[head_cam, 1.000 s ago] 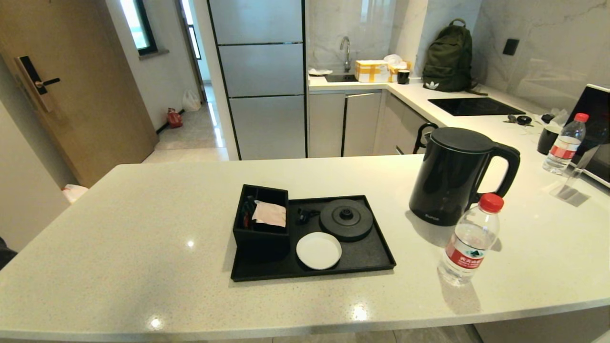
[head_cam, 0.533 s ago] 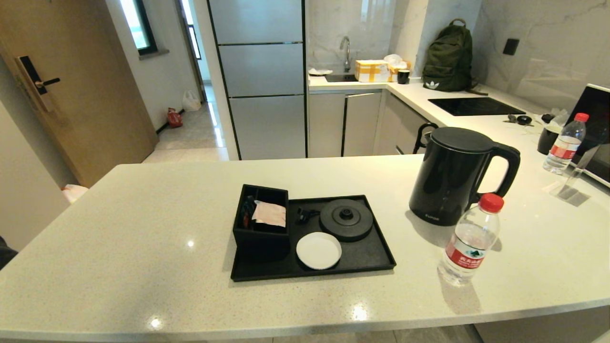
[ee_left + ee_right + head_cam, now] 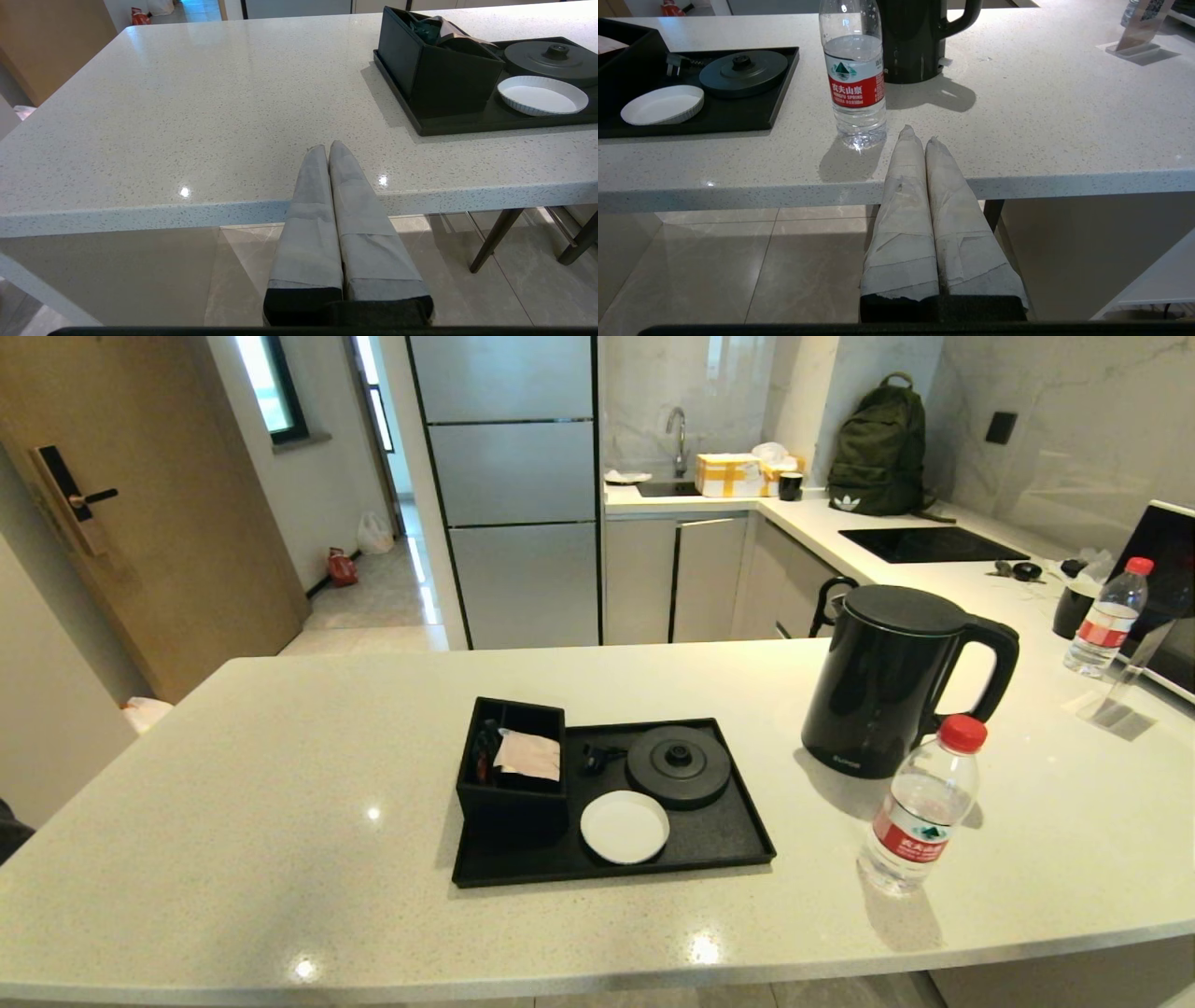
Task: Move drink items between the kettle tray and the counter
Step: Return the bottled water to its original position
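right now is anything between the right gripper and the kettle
Yes. The bottle stands on the counter just ahead of the shut right gripper, with the kettle behind it, partly covered by the bottle in the right wrist view. The way past the bottle's side looks open.

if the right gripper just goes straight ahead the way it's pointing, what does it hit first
Probably the water bottle: the shut right gripper points just beside its base, so it might only graze it.

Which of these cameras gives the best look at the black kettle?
The head view: the whole kettle shows, lid, handle and body, standing on the counter beside the water bottle. The right wrist view shows only its lower body and part of the handle. The left wrist view misses it entirely.
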You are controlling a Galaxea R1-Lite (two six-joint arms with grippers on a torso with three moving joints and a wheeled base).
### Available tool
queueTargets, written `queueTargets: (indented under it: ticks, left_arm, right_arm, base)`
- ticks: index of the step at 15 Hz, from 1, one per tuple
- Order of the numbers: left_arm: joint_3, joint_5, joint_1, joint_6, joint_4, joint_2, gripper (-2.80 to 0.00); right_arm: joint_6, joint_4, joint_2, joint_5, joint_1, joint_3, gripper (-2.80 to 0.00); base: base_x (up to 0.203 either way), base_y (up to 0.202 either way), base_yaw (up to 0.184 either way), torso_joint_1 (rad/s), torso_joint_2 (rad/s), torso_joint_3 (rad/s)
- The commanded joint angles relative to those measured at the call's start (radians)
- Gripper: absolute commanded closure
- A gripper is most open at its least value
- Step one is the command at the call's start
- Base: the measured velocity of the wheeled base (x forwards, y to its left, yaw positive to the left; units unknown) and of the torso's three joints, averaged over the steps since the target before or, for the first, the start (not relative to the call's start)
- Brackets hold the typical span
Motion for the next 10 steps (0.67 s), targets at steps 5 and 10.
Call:
queueTargets:
  ticks: [5, 10]
  left_arm:
    - [0.000, 0.000, 0.000, 0.000, 0.000, 0.001, 0.00]
    - [0.000, 0.000, -0.001, 0.000, 0.000, 0.001, 0.00]
  right_arm:
    - [0.006, -0.002, 0.001, 0.001, 0.000, 0.002, 0.00]
    - [0.026, 0.028, 0.038, -0.023, 0.000, -0.089, 0.00]
  base:
    - [0.000, 0.000, 0.000, 0.000, 0.00, 0.000]
    - [0.000, 0.000, 0.000, 0.000, 0.00, 0.000]
